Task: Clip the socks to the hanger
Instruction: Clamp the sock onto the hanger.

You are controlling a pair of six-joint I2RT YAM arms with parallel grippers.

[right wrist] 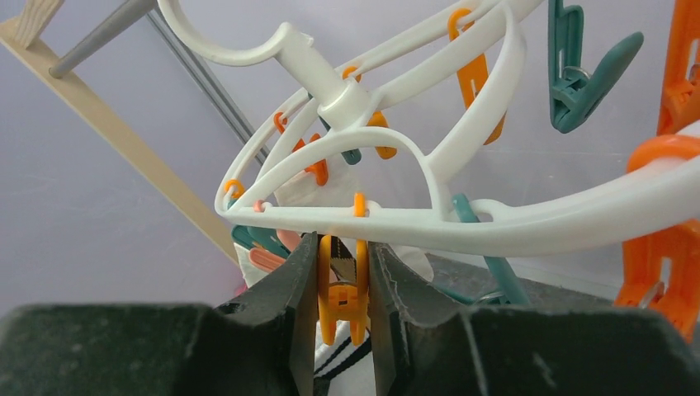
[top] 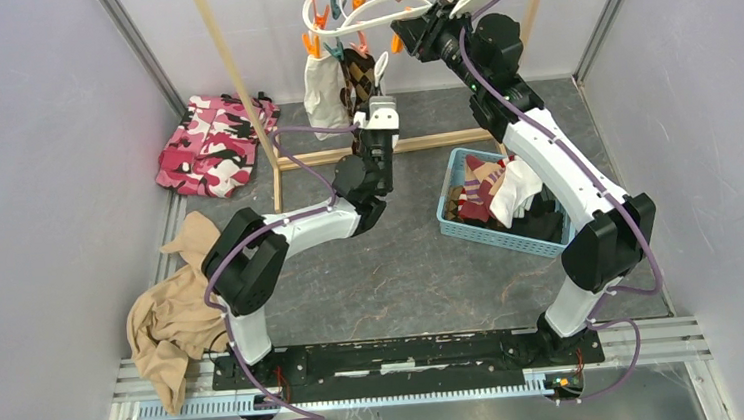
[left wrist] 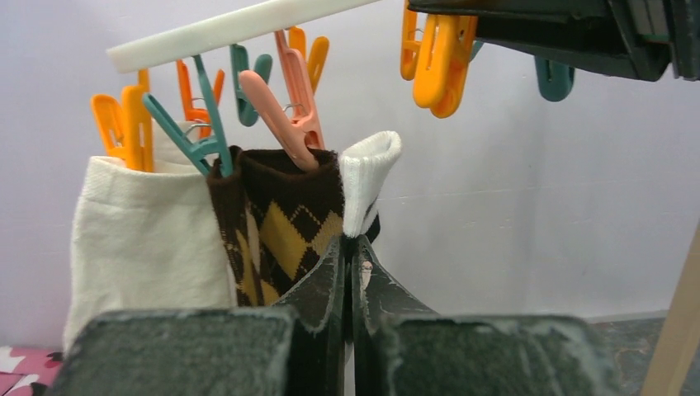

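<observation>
The white hanger [top: 372,4] hangs from the wooden rack with orange and teal clothespins. A plain white sock [left wrist: 140,239] and a brown argyle sock [left wrist: 289,223] hang clipped to it. My left gripper [left wrist: 350,243] is shut on the cuff of a white dark-striped sock [left wrist: 367,177], held up beside the argyle one. It stands below the hanger's near rim in the top view, left gripper [top: 380,104]. My right gripper [right wrist: 342,247] is shut on an orange clothespin [right wrist: 342,285] under the hanger rim [right wrist: 371,219], squeezing its handles. The striped sock [right wrist: 347,363] shows just below that pin.
A blue basket [top: 457,225] with several more socks sits under the right arm. The wooden rack frame [top: 237,70] stands at the back. A pink camouflage cloth [top: 214,142] lies at far left, a tan garment [top: 171,321] by the left arm's base.
</observation>
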